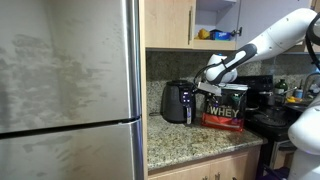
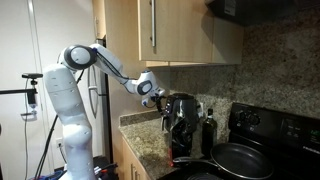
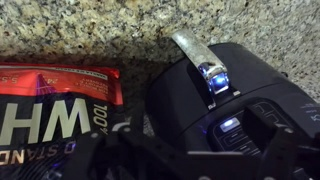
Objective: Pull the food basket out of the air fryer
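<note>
Noting gripper [image 1: 205,86] near air fryer [image 1: 178,100], fingers wide open; centre on food basket [image 1: 185,112] handle [image 3: 203,62], clamp firmly, pull straight out.

The refrigerator door [image 1: 70,70] filling the left of an exterior view is brushed stainless steel, dull, with faint streaks. The countertop [image 3: 90,25] is polished granite, speckled grey and tan across the top of the wrist view. The air fryer [image 3: 185,100] is smooth black plastic with a glossy sheen, and its handle [image 3: 203,62] carries a bright, silvery, metal-looking strip. At the left edge, the WHEY bag [image 3: 45,95] wears a shiny red and black label. The cabinets [image 2: 125,35] are smooth light wood. The robot arm [image 2: 62,95] has a smooth white plastic shell.
</note>
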Robot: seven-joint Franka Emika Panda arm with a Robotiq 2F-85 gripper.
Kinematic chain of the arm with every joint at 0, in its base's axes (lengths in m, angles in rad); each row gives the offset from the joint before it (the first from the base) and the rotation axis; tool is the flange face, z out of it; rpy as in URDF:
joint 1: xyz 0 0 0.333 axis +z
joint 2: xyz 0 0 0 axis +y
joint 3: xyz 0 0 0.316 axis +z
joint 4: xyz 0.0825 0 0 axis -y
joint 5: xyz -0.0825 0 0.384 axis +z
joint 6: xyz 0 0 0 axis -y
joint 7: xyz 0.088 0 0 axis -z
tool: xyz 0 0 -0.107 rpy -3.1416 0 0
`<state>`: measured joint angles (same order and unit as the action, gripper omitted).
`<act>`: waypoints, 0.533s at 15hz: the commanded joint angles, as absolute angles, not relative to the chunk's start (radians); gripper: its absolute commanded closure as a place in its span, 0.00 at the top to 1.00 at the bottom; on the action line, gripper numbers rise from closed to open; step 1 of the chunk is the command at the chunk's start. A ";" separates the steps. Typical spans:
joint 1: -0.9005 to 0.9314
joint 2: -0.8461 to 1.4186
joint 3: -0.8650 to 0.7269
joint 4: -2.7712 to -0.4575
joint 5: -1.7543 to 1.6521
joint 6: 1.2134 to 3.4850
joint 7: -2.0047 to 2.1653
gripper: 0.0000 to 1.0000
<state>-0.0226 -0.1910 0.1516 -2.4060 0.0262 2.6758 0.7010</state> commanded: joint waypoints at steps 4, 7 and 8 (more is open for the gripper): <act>0.002 0.019 0.105 -2.306 0.112 2.804 0.694 1.00; 0.006 -0.016 0.091 -2.340 0.082 2.784 0.705 1.00; 0.005 -0.020 0.092 -2.340 0.082 2.783 0.705 1.00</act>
<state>-0.0156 -0.0199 0.1133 -2.3401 0.0793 2.7834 0.7091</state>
